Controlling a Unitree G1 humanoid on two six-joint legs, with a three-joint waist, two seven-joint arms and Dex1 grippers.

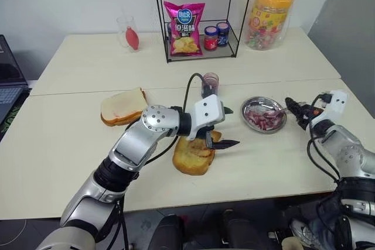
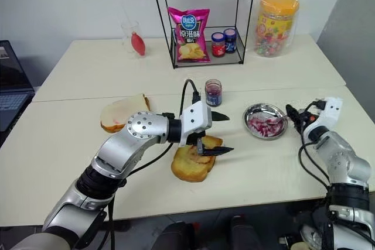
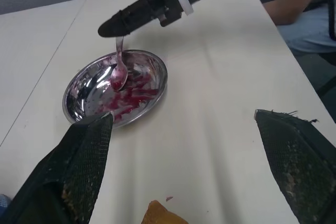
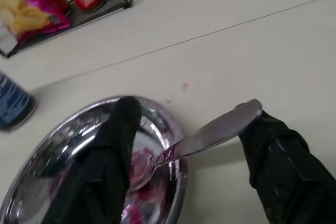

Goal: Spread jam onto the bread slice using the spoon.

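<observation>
inspection of progress, all places given relative to the steel dish (image 1: 253, 107): the dish stands on the table (image 1: 70, 144) in front of the robot's right side and carries smeared red jam (image 1: 261, 119) across its floor. the spoon (image 3: 120, 69) lies with its bowl down in that jam and its handle sloping up over the dish rim toward the right gripper (image 4: 184, 124). that gripper sits at the rim, its 2 fingers spread to either side of the handle; the handle end looks to rest against 1 finger, but no closed grasp is visible, so the spoon is judged resting in the dish, not firmly held. the bread slice (image 1: 193, 155) lies well to the left of the dish, nearer the table's front edge. its toasted top shows a reddish jam smear in the middle, though the left gripper (image 1: 220, 128) covers part of it, so full coverage cannot be confirmed. the left gripper hovers over the slice with its fingers wide apart and nothing between them. a small jam jar (image 2: 213, 92) stands beyond the dish to its left. judgement: jam is laid out and the spoon back in the dish; carrying a spoonful to the slice and spreading it appear to be done.
</observation>
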